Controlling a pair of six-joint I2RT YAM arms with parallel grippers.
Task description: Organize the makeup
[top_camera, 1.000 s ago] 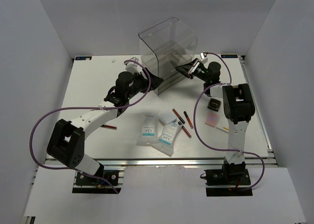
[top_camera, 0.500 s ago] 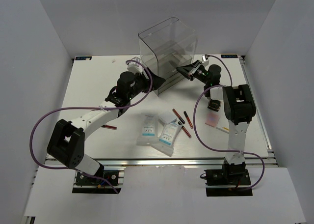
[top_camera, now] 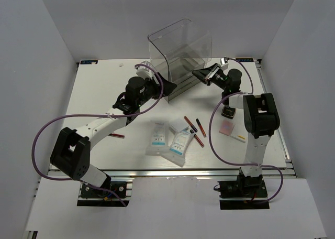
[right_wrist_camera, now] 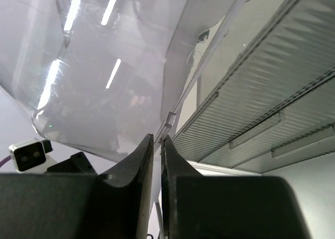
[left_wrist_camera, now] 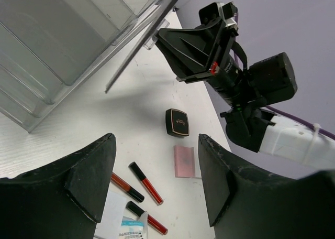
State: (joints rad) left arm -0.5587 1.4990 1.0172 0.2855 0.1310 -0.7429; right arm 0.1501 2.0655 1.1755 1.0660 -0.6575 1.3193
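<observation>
The makeup lies on the white table: two white packets with blue print (top_camera: 157,137) (top_camera: 179,143), a white pad (top_camera: 178,125), red/black pencil sticks (top_camera: 190,123) (top_camera: 201,127), one more stick at the left (top_camera: 116,136), a black square compact (top_camera: 229,111) and a pink palette (top_camera: 226,127). My left gripper (top_camera: 165,86) is open and empty at the clear drawer box's front left corner. Its wrist view looks down on the compact (left_wrist_camera: 178,122), the palette (left_wrist_camera: 183,161) and the sticks (left_wrist_camera: 146,183). My right gripper (top_camera: 201,72) is shut on a thin clear edge (right_wrist_camera: 172,116) of the box.
The tall clear drawer box (top_camera: 180,53) stands at the back middle, between both grippers. A small yellow and white piece (top_camera: 239,138) lies beside the palette. Grey walls close in the table on three sides. Purple cables loop from both arms.
My right gripper has moved up a little and closed on the clear edge. The left arm and the makeup have not moved.
</observation>
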